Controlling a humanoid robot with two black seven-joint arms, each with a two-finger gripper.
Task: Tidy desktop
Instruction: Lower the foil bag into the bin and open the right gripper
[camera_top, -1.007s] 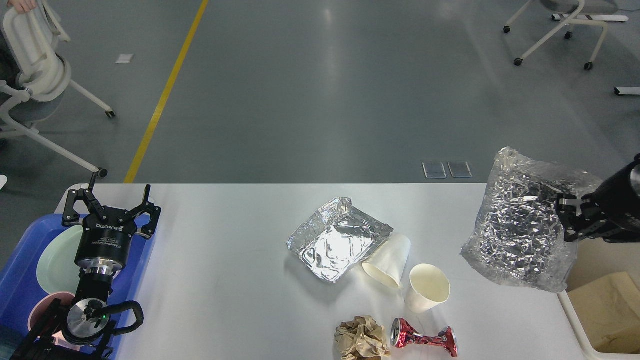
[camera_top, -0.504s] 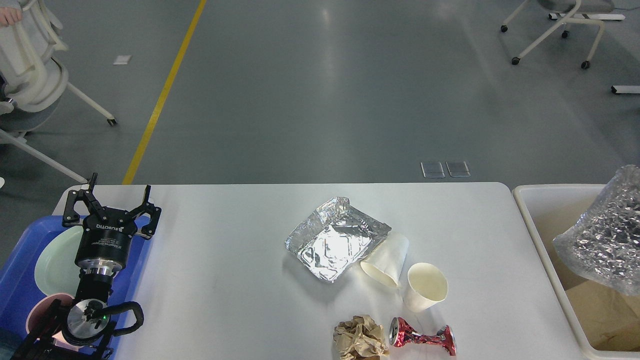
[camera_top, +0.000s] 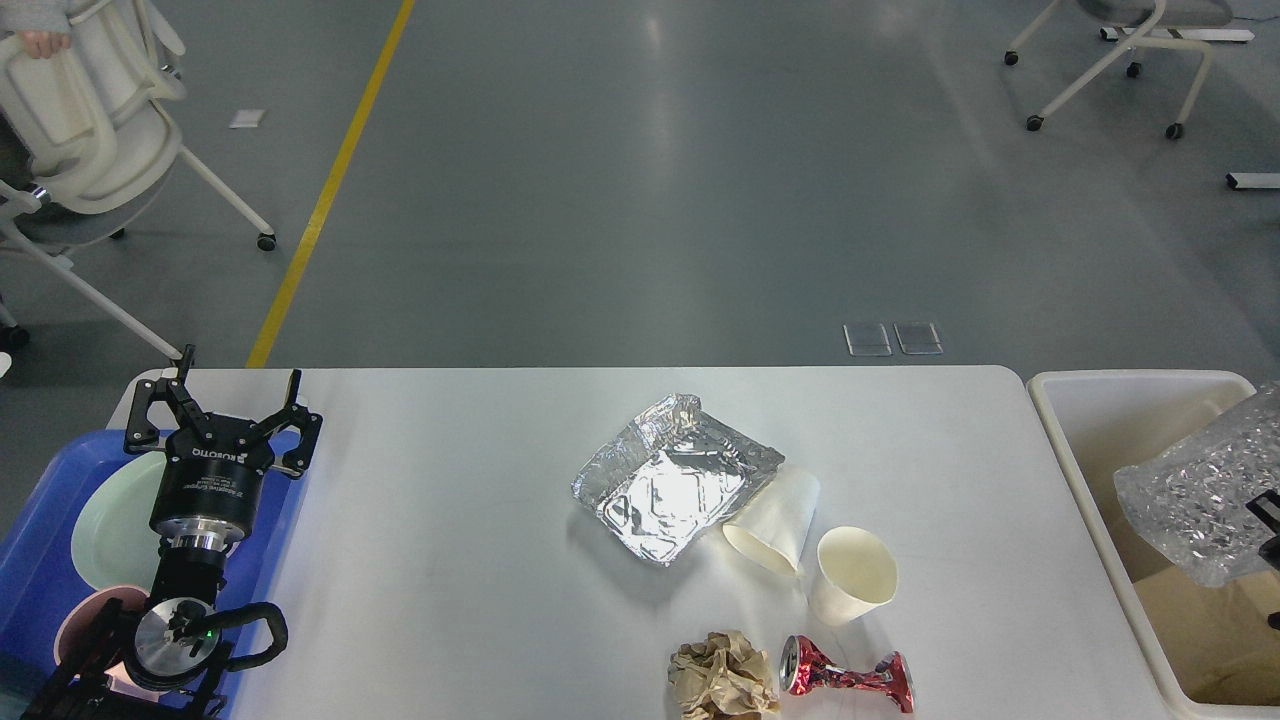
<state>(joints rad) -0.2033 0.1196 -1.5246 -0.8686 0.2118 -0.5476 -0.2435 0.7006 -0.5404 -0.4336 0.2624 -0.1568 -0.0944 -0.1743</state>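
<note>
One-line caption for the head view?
Crinkled foil bag over cream bin; foil tray, cups, crushed can remain on desktop; left pincer open.

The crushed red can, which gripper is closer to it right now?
Right. The right gripper sits over the bin at the right edge; the left gripper hovers far left of the can, above the tray.

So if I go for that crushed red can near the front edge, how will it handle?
The crushed red can is pinched thin at its middle, so it probably weighs little and may buckle further under a firm squeeze. It lies on its side on the desktop with both ends still round, so a push could roll or pivot it. Its glossy metal looks slippery.
</note>
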